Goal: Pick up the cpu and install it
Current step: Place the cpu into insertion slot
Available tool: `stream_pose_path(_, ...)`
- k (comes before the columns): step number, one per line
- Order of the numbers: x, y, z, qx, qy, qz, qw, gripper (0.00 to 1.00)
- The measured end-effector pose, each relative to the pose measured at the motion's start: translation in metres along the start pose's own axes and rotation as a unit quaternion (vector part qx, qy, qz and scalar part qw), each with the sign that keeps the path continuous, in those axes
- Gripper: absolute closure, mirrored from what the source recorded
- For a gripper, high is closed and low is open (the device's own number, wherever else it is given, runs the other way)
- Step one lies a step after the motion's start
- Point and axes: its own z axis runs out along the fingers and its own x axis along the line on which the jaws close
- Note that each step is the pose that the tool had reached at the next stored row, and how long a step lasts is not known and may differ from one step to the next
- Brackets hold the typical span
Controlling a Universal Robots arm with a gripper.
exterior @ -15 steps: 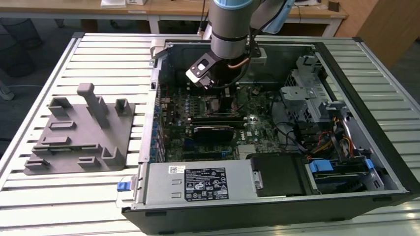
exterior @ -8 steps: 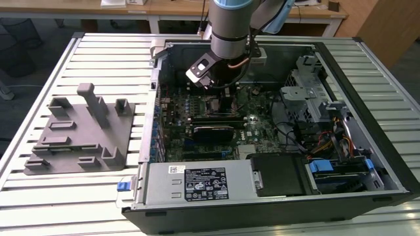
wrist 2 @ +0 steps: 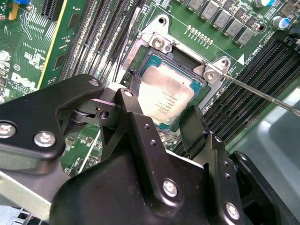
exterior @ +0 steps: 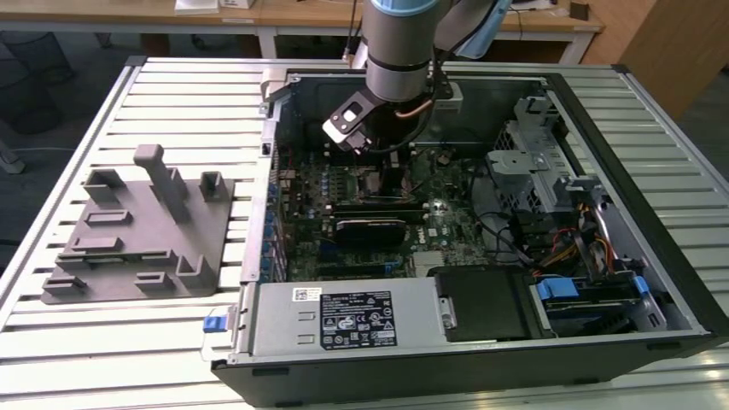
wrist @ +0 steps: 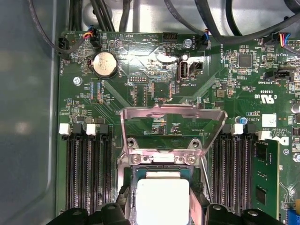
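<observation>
Two black fingers are clamping the cpu at the open socket.

I am watching the gripper pinching the cpu by two opposite edges, silver top facing up, in both wrist views. It is sitting low over the socket, with a dark strip of the cavity showing beyond its far edge; whether it is touching the socket floor I cannot tell. The hinged metal load plate is standing swung open just past the socket, and memory slots are running along both sides. In the exterior view the arm is reaching down into the open computer case, while the grey fixture block is lying well apart on the slatted table, toward the exterior view's left.
</observation>
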Motion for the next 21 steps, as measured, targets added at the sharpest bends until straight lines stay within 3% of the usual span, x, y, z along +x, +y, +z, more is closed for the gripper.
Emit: stream_pose_path(21,0.002,0.0,-0.0008,0.0,-0.0002,0.0,1.0,0.4)
